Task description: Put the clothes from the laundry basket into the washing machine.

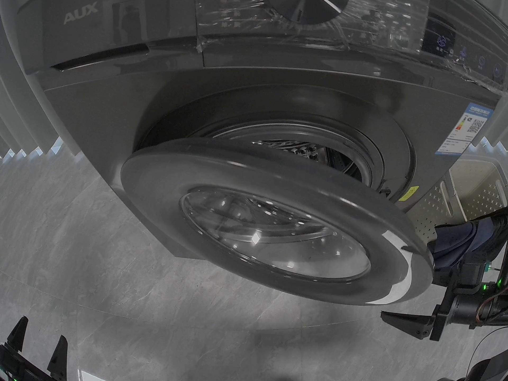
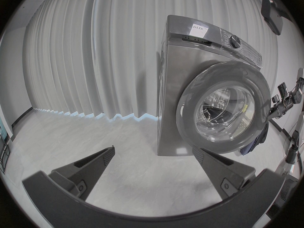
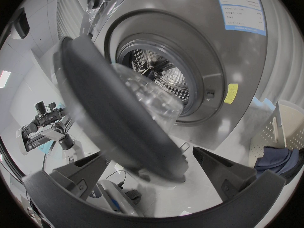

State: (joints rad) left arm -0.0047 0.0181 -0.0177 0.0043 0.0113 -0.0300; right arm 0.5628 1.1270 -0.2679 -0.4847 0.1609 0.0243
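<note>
The grey washing machine (image 1: 159,91) has its round door (image 1: 275,223) swung partly open, showing the drum (image 1: 317,152) behind it. To its right stands a cream perforated laundry basket (image 1: 476,186) with dark blue clothes (image 1: 455,242) hanging over its rim. My right gripper (image 1: 418,302) is open at the door's free edge. In the right wrist view that door (image 3: 110,111) rim lies between its fingers (image 3: 218,168); contact cannot be told. My left gripper (image 1: 39,342) is open and empty, low at the left over the floor, well away from the machine (image 2: 177,79).
Pale grey floor tiles (image 1: 106,271) spread in front and to the left of the machine. A pleated white curtain (image 2: 79,54) runs behind it. My left arm is seen beyond the door in the right wrist view.
</note>
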